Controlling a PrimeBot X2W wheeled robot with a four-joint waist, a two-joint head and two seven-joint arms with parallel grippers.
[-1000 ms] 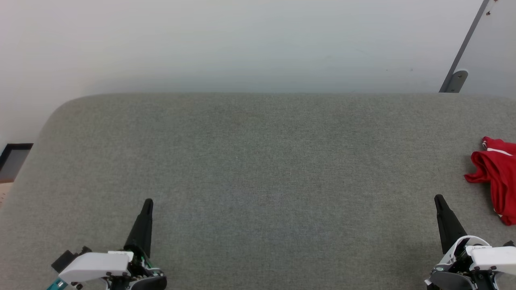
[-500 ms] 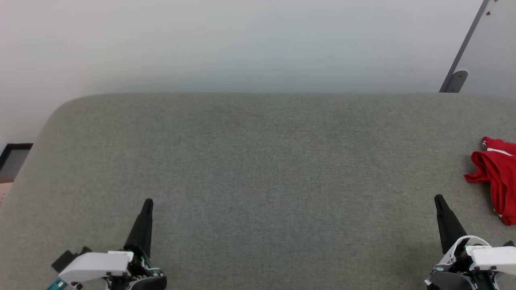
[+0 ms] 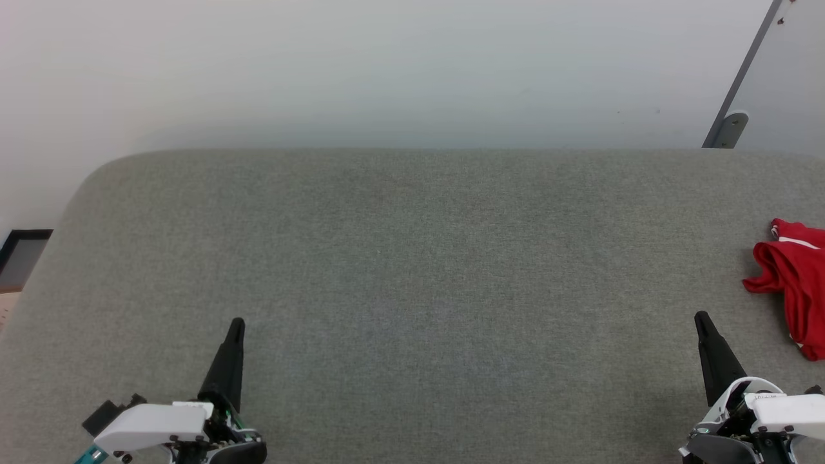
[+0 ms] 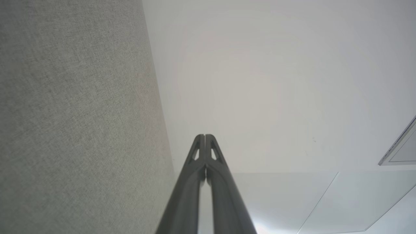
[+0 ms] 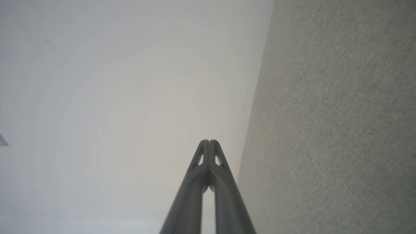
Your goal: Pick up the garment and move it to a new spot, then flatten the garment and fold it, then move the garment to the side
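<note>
The soft, light garment (image 3: 789,270), bunched at the bench's (image 3: 412,258) right edge, suits pinching a raised fold; left gripper (image 3: 236,323) and right gripper (image 3: 701,317) closed, empty.

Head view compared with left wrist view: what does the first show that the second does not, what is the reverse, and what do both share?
Head view adds: the right hand at lower right, a crumpled red cloth with a white stripe, cut by the right edge, and a dark frame at the left edge.
Left wrist view adds: a close look at the fingers, tips pressed together, and a pale panel seam low down.
Both share: the left hand, shut, the grey fabric surface and the pale wall.
</note>
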